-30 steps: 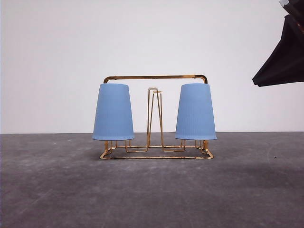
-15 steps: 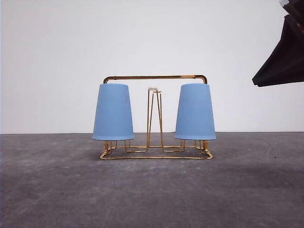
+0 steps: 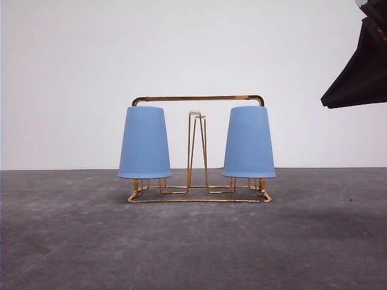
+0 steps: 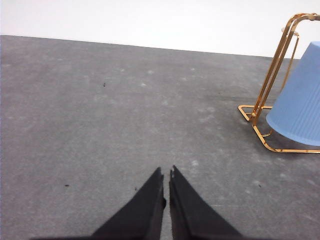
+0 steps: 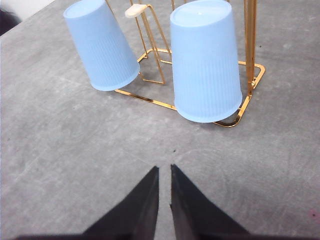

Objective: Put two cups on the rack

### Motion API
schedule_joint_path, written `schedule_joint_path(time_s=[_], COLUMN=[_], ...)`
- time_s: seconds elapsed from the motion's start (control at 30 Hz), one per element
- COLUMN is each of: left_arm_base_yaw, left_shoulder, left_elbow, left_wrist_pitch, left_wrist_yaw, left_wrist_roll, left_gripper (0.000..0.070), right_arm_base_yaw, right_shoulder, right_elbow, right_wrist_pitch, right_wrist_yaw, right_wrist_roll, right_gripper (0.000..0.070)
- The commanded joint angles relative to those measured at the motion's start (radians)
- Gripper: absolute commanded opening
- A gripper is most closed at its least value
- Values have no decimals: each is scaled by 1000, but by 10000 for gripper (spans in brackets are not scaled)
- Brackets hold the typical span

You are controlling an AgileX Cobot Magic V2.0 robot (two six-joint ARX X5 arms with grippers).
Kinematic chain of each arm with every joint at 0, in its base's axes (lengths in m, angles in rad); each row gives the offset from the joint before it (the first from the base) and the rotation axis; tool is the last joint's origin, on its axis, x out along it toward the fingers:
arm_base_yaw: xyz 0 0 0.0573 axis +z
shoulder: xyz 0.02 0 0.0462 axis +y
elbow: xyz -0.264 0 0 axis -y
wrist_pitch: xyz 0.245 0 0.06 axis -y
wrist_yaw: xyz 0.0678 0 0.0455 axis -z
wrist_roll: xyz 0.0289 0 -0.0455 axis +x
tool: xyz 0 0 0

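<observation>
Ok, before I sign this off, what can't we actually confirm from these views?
- Prongs under both cups: hidden in the front view by the left cup and right cup, so seating is unconfirmed.
- Rack: cut off by the edge in the left wrist view.
- Dark arm part: cropped at the corner in the front view.
- Left end effector and right end effector: fingers nearly together, holding nothing.
</observation>
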Motion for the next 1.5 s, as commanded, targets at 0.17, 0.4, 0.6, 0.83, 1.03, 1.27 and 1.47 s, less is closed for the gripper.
schedule_joint_path(time_s=[0.17, 0.4, 0.6, 0.83, 1.03, 1.27, 1.47], left_arm_base_yaw=[-1, -1, -1, -1, -1, -1, -1], left_shoulder=[-1, -1, -1, -1, -1, -1, -1], left_elbow=[-15, -15, -15, -15, -15, -15, -15], left_wrist_pitch=[-5, -5, -5, -5, -5, -5, -5], left_wrist_yaw=[1, 1, 1, 1, 1, 1, 1], left_wrist_roll=[17, 17, 17, 17, 17, 17, 17], left_gripper=[0, 0, 0, 0, 0, 0, 0], right_arm_base_yaw=[-10, -156, -284, -356, -360, -360, -360], right_shoulder=[-66, -400, -630, -729, -742, -742, -742], right_elbow=[1, -219, -358, -397, -396, -396, -396], right_wrist_pitch=[-28, -33, -33, -72, -70, -70, -70], right_wrist_yaw=[73, 204, 262, 263, 259, 259, 259], right_wrist_roll=[-137, -148, -99, -99, -96, -97, -97], right_gripper=[40, 41, 41, 40, 40, 40, 40])
